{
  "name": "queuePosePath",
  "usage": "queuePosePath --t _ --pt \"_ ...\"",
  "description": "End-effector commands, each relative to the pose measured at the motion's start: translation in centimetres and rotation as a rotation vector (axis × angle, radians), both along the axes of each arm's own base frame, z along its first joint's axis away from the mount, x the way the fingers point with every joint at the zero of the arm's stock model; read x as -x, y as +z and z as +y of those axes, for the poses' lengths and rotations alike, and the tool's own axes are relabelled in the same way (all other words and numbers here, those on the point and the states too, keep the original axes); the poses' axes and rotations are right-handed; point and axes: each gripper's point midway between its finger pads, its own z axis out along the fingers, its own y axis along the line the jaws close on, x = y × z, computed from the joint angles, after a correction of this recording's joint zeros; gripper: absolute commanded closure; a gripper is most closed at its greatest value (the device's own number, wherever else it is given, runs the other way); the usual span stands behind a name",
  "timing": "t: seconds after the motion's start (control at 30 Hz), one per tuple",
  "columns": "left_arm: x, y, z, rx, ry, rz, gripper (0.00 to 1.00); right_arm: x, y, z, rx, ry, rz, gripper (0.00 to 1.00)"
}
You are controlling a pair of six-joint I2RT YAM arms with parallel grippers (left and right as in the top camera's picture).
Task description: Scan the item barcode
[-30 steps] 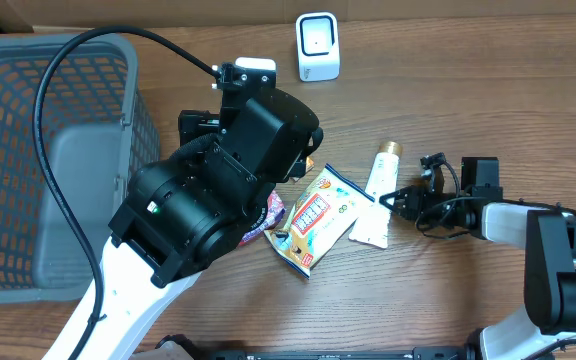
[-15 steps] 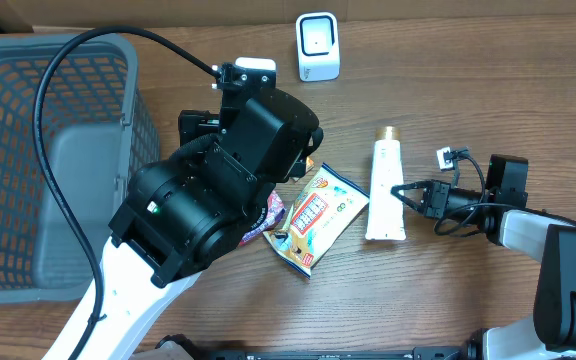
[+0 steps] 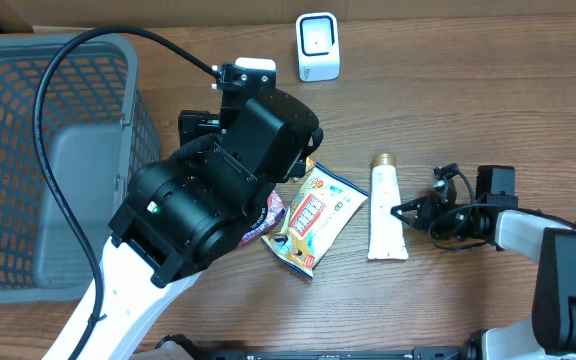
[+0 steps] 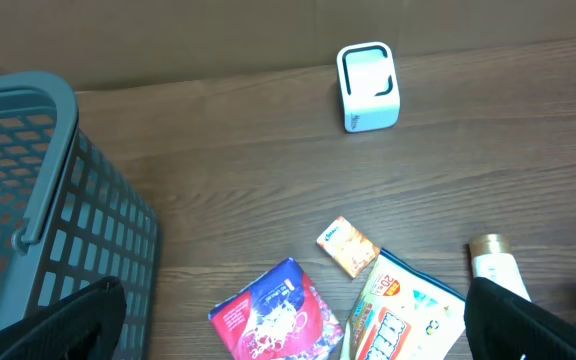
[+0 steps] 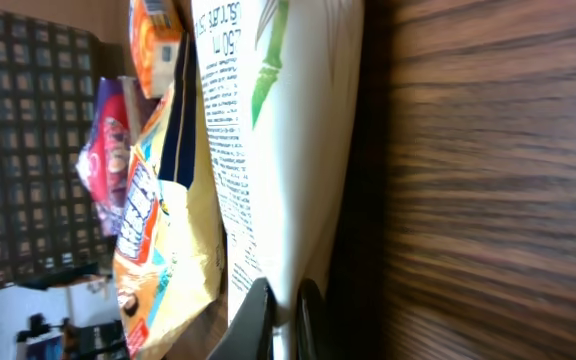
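Note:
The item is a white tube (image 3: 386, 215) with a gold cap, lying flat on the wooden table right of centre. My right gripper (image 3: 400, 211) reaches in low from the right and is shut at the tube's right edge, about midway along it. In the right wrist view the thin jaws (image 5: 285, 315) are shut against the tube (image 5: 288, 150), whose printed side shows small text. The white scanner (image 3: 317, 46) stands at the back of the table, also seen from the left wrist (image 4: 369, 87). My left gripper (image 4: 293, 330) hangs open above the packets, holding nothing.
A yellow snack pack (image 3: 313, 215) lies just left of the tube, with a red packet (image 4: 278, 320) and a small orange packet (image 4: 348, 245) beside it. A grey basket (image 3: 28, 150) fills the left side. The left arm (image 3: 218, 190) covers the table's middle.
The tube has been dragged right and toward the front edge, from tilted against the snack pack to straight and apart from it. The left arm has not moved.

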Motion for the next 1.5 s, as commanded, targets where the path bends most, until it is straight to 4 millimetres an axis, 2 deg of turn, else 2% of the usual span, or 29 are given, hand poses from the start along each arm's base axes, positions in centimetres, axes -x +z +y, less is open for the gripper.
queuePosePath --t 0.0,0.1,0.27,0.47,0.57,0.77,0.97,1.1,1.13,1.3,1.47 --pt "-0.2 0.5 0.4 -0.003 0.016 -0.017 0.0 -0.4 -1.7 -1.2 0.16 -0.021 -0.001 0.76" --pt "-0.2 0.5 0.4 -0.003 0.016 -0.017 0.0 -0.2 -1.8 -1.0 0.167 -0.007 -0.003 0.19" --pt "-0.2 0.5 0.4 -0.003 0.016 -0.017 0.0 0.0 -2.2 -1.1 0.182 0.003 0.0 0.14" --pt "-0.2 0.5 0.4 -0.003 0.016 -0.017 0.0 -0.1 -3.5 -1.1 0.182 0.003 0.017 0.13" --pt "-0.2 0.5 0.4 -0.002 0.016 -0.017 0.0 -0.2 -3.8 -0.8 0.157 0.009 0.016 0.17" --pt "-0.2 0.5 0.4 -0.003 0.016 -0.017 0.0 0.3 -4.8 -0.5 0.132 0.019 0.053 0.47" --pt "-0.2 0.5 0.4 -0.003 0.016 -0.017 0.0 0.3 -4.6 0.1 0.12 0.047 0.028 0.64" --pt "-0.2 0.5 0.4 -0.003 0.016 -0.017 0.0 0.4 -3.7 1.9 0.077 0.141 -0.062 0.93" --pt "-0.2 0.5 0.4 -0.003 0.016 -0.017 0.0 0.4 -3.6 2.3 0.08 0.159 -0.079 0.96" --pt "-0.2 0.5 0.4 -0.003 0.016 -0.017 0.0 -0.1 -2.9 3.7 0.059 0.199 -0.145 0.96" --pt "-0.2 0.5 0.4 -0.003 0.016 -0.017 0.0 -0.1 -0.1 4.9 -0.103 0.239 -0.207 0.96"
